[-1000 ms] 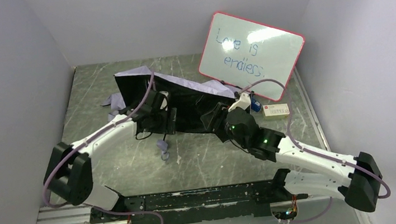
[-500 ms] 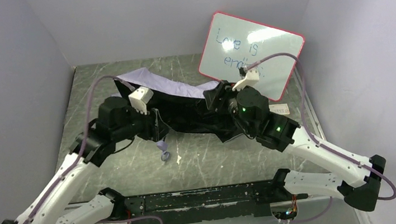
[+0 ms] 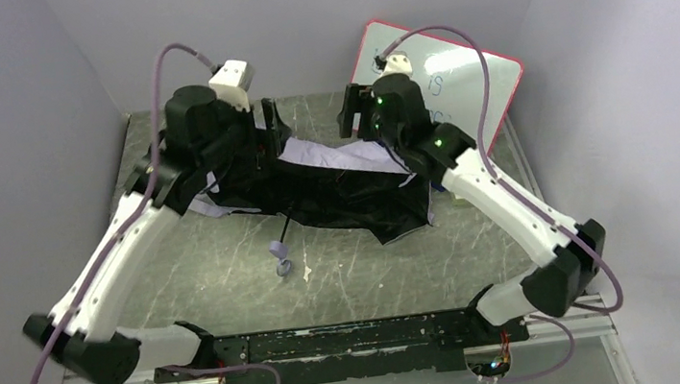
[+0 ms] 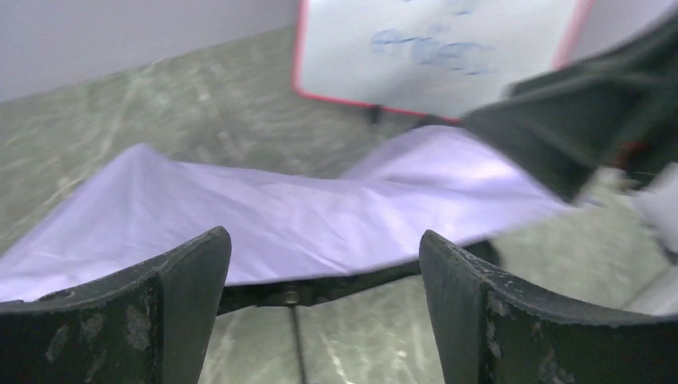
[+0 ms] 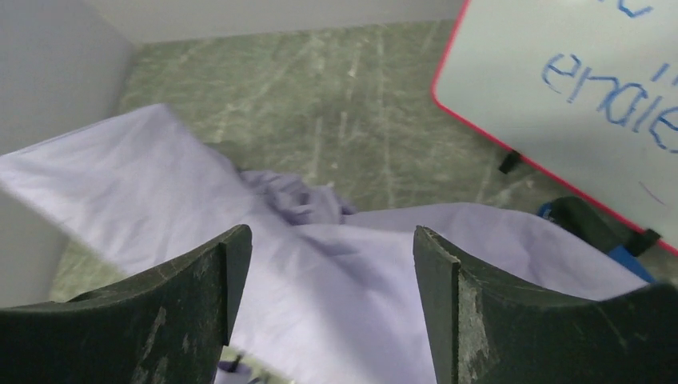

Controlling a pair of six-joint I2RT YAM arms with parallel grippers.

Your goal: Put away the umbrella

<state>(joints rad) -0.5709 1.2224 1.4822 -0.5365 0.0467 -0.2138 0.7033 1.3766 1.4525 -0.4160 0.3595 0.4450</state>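
The umbrella (image 3: 342,161) lies half open on the table, lavender-white on top with a black underside. Its thin black shaft runs to the small grey handle (image 3: 277,249) at the front. My left gripper (image 3: 260,132) is open and empty, raised above the canopy's left back edge. The left wrist view shows the fabric (image 4: 320,212) and a black rib below the left gripper (image 4: 322,240). My right gripper (image 3: 354,118) is open and empty above the canopy's right back part. The right wrist view shows the right gripper (image 5: 332,234) over lavender fabric (image 5: 360,280).
A red-framed whiteboard (image 3: 484,89) with blue writing leans on the back right wall; it also shows in the left wrist view (image 4: 432,48) and the right wrist view (image 5: 576,88). Grey walls close in the table on three sides.
Both arms have lifted and swung toward the back of the table, off the umbrella. The canopy has shifted and now lies flatter and wider.
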